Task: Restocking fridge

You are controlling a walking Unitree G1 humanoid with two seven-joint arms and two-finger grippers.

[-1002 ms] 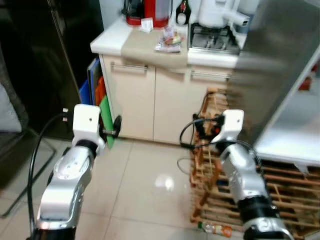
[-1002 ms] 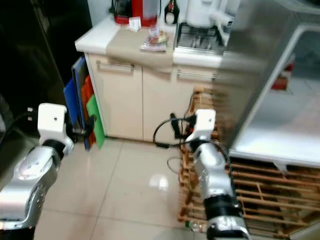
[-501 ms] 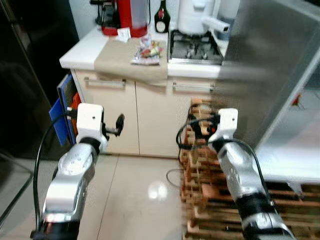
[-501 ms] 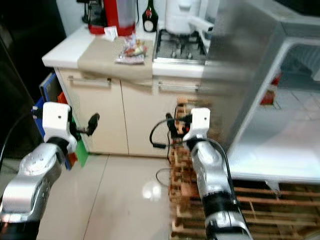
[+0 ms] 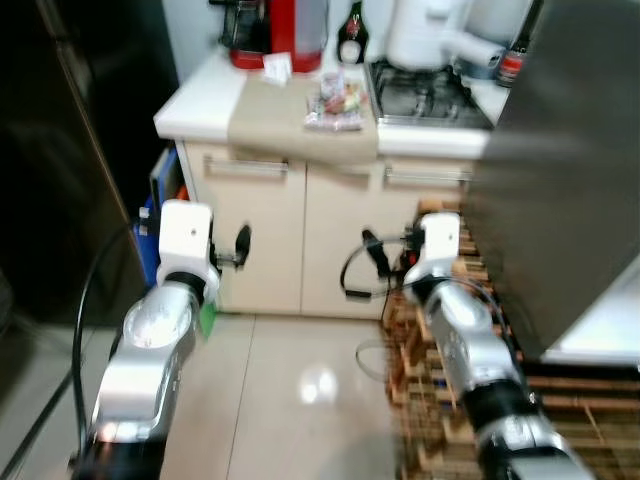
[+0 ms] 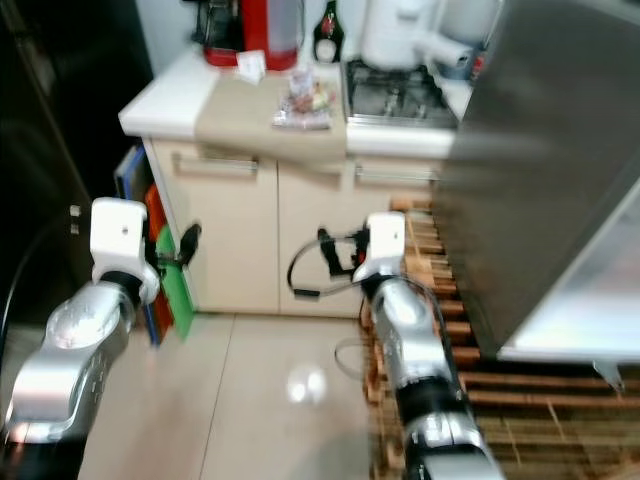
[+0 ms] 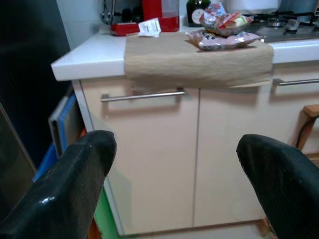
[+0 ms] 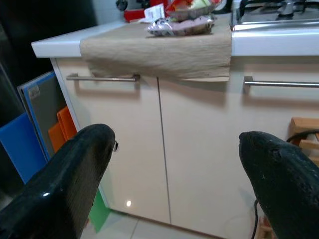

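Both arms are raised in front of a kitchen counter. My left gripper is open with nothing between its fingers. My right gripper is also open and empty, its fingers spread wide. A pile of snack packets lies on a beige cloth on the counter, well beyond both grippers. At the right stands the fridge, with its steel door swung open and a white inner shelf showing.
Cream cabinet doors with bar handles face me. A wooden pallet lies on the floor under the fridge door. Coloured boards lean beside the cabinet. A red appliance, a bottle, a kettle and a hob sit on the counter.
The camera has swung, so the counter now sits further right in the picture than half a second ago. Both grippers stay raised and open.
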